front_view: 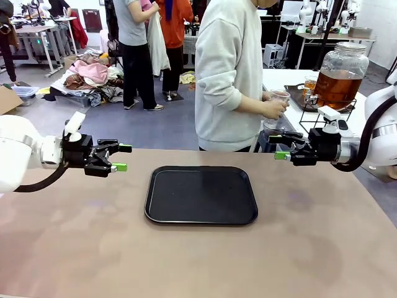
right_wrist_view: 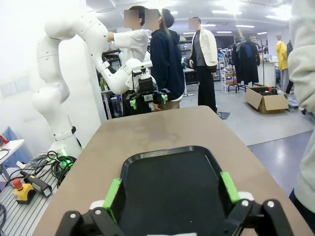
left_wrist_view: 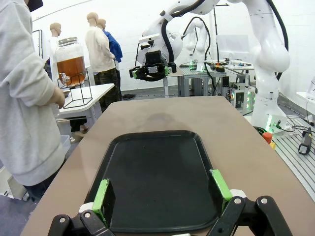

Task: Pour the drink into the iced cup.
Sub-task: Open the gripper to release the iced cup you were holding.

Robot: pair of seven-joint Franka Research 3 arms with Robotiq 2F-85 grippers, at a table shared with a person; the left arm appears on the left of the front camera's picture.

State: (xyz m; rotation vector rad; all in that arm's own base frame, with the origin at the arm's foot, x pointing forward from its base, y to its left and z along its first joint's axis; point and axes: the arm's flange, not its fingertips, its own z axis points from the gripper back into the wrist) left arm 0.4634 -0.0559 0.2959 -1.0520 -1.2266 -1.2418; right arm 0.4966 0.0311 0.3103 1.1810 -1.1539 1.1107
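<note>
Both grippers hang spread and empty above the table: left gripper (front_view: 119,158), right gripper (front_view: 280,146), either side of the black tray (front_view: 201,194). The front view adds the drink (front_view: 338,87) in its dispenser jar (front_view: 342,59), on the side table beside the person's cup (front_view: 280,97).

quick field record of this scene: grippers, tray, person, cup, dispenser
left gripper: open, holding nothing, off the tray's left side
right gripper: open, holding nothing, off the tray's right side
tray: black, nothing on it, mid table
person: at far side, turned toward the side table
cup: clear, in the person's hands
dispenser jar: amber drink inside, silver lid, on wire stand
</note>
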